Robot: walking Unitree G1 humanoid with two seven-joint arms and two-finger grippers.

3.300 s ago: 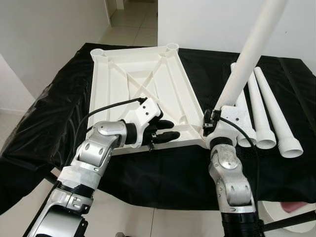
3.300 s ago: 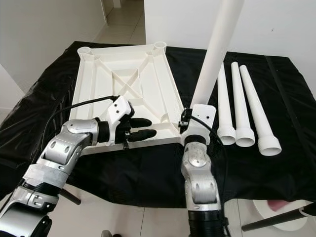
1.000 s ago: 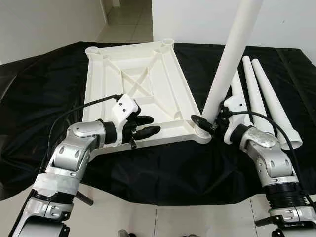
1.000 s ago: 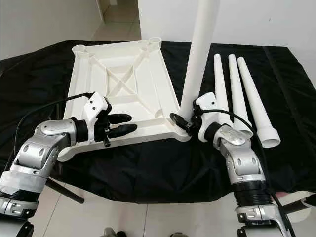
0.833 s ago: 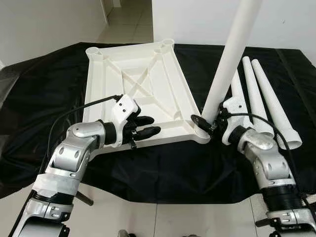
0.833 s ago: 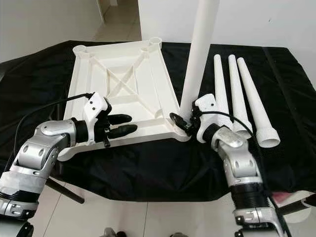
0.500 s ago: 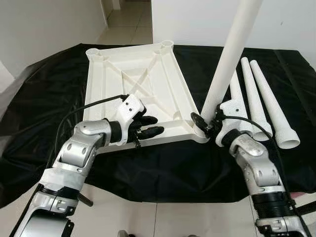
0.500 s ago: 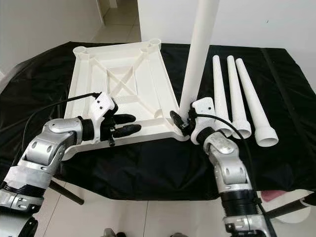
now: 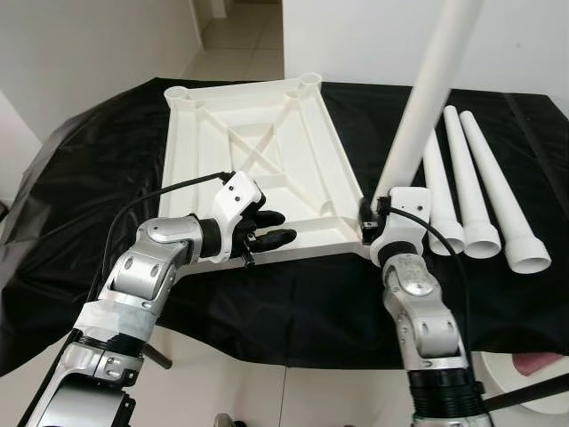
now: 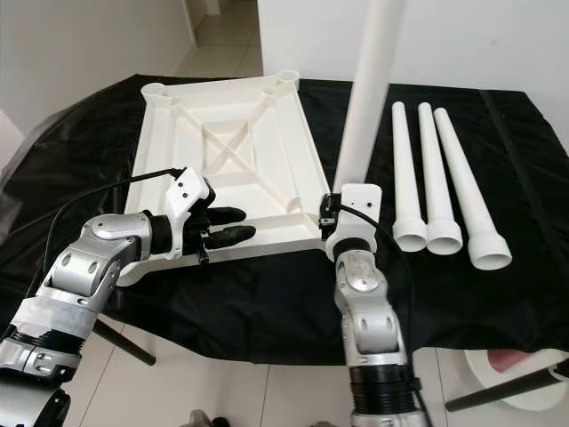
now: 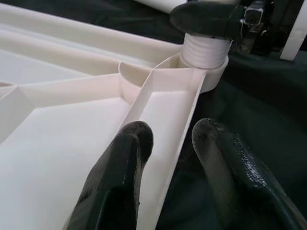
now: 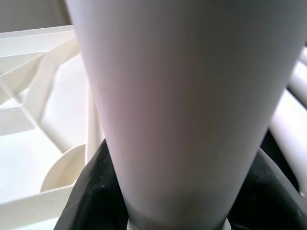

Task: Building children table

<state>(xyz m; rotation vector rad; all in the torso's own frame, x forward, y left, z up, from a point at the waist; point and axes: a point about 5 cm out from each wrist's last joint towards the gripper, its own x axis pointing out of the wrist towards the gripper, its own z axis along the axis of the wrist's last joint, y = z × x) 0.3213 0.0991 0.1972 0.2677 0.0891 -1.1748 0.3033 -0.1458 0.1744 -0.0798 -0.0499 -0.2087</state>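
A white plastic tabletop point(image 9: 258, 151) lies upside down on a table draped in a black cloth point(image 9: 80, 196), its ribbed underside facing up and a round socket at each corner.

The left pincer point(image 9: 274, 228) reaches in from the robot's left at the near edge of the tabletop. In the left wrist view its two black fingers point(image 11: 120, 172) straddle the near rim, one inside the channel and one outside over the cloth, held open with a gap on both sides of the rim.

At the near right corner a white leg point(image 10: 364, 107) stands nearly upright, its lower end in the corner socket. The left wrist view shows its threaded end sitting in that socket. The right pincer point(image 10: 331, 215) is at the base of this leg, and in the right wrist view the black fingers point(image 12: 91, 196) wrap both sides of the leg, pinching it just above the socket.

Three more legs point(image 10: 440, 187) lie side by side on the cloth to the right of the tabletop, wide open ends toward the robot.
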